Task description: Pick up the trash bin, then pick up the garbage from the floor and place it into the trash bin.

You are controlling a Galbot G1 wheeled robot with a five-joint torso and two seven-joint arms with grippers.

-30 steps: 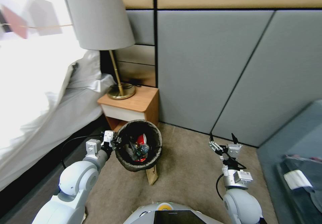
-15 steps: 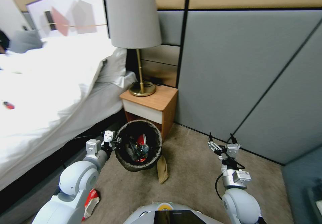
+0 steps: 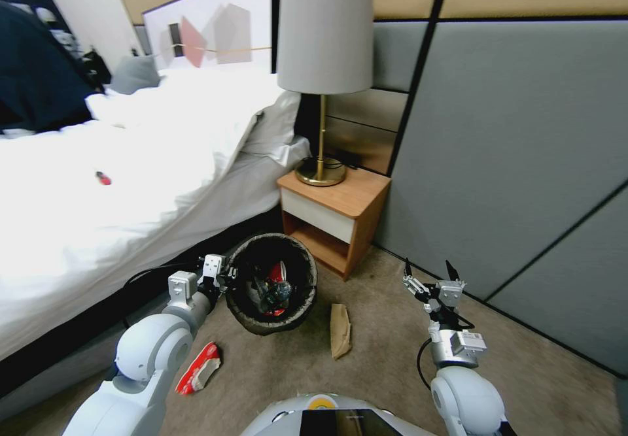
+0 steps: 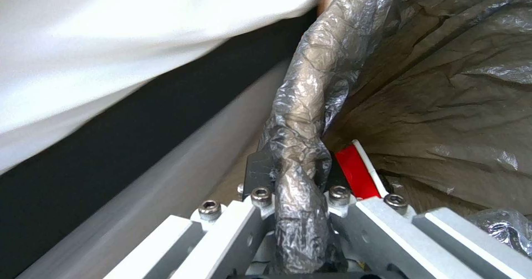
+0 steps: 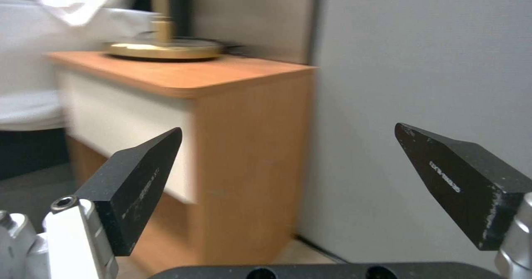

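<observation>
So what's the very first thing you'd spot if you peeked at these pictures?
Probably the trash bin, held up off the floor by the left gripper clamped on its bag-covered rim, with red and shiny litter already inside. Next, the red-and-white packet and the flat brown paper bag lying on the carpet near it, while the right gripper hangs open and empty.
</observation>
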